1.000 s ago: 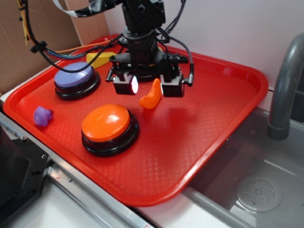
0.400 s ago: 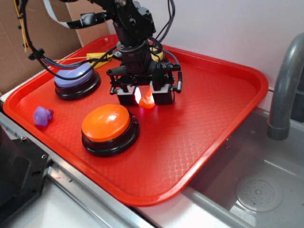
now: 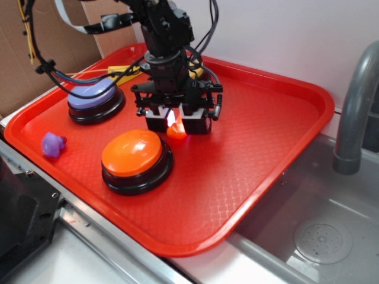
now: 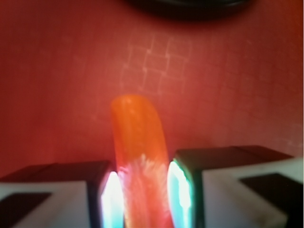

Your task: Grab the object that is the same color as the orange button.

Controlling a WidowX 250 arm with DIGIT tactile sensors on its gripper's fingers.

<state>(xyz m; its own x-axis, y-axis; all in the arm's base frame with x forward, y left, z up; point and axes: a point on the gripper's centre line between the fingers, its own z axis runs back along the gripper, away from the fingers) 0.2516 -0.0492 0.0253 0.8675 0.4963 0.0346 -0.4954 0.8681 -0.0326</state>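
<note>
Jaws, wider a second ago, now clamped on the orange object [image 4: 138,156] on the tray [image 3: 278,112].

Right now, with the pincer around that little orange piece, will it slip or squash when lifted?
The orange piece looks like glossy hard plastic, so probably stiff, not squashy. Its curved, shiny sides might slide between the pincer pads. Being small, it is likely light.

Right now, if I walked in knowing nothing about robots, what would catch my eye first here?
Probably the black pincer near the middle of the red tray, its glowing pads closed on a small orange curved piece. Next, the big orange button just in front of it, the same color as that piece. A purple button sits at the tray's back left.
</note>
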